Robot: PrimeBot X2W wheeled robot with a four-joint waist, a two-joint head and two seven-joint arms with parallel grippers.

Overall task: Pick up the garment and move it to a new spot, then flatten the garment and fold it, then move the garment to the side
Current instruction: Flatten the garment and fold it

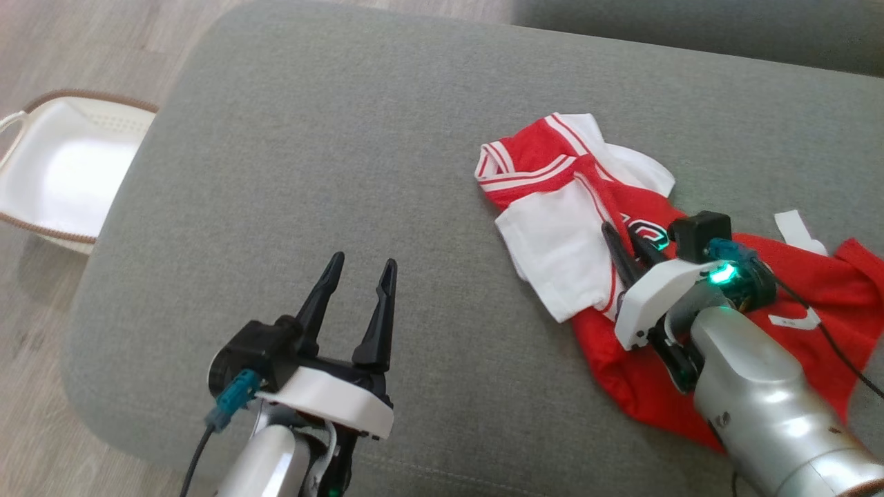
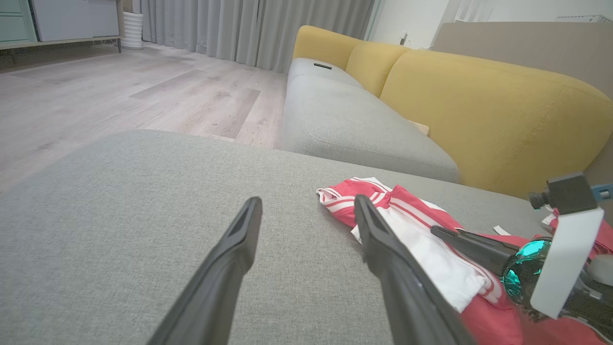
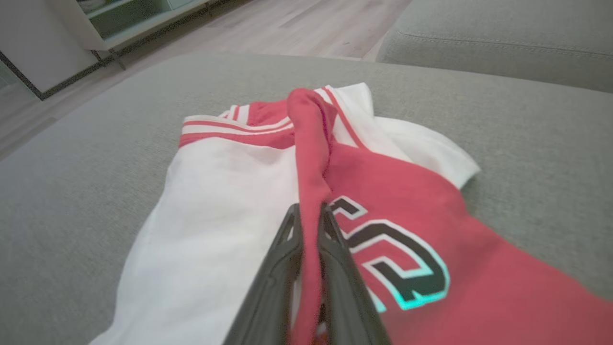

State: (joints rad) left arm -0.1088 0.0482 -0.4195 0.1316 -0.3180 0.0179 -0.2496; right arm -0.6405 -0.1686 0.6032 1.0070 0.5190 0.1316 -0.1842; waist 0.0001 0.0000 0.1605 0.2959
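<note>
Right pincer (image 3: pixel 310 211) clamped on ridge of red-and-white jersey garment (image 1: pixel 552 235). Left pincer (image 1: pixel 364 262) apart over grey sofa cushion (image 1: pixel 331 138).

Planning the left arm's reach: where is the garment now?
In the head view the garment lies on the right side of the grey cushion, a fold pinched in the right gripper.

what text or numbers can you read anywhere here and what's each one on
"2": black numeral, edged white and teal, on the red garment; a fold pinched in the right claw covers its left side, so more digits may be hidden.
White tags at the garment's edge: too small to read.
</note>
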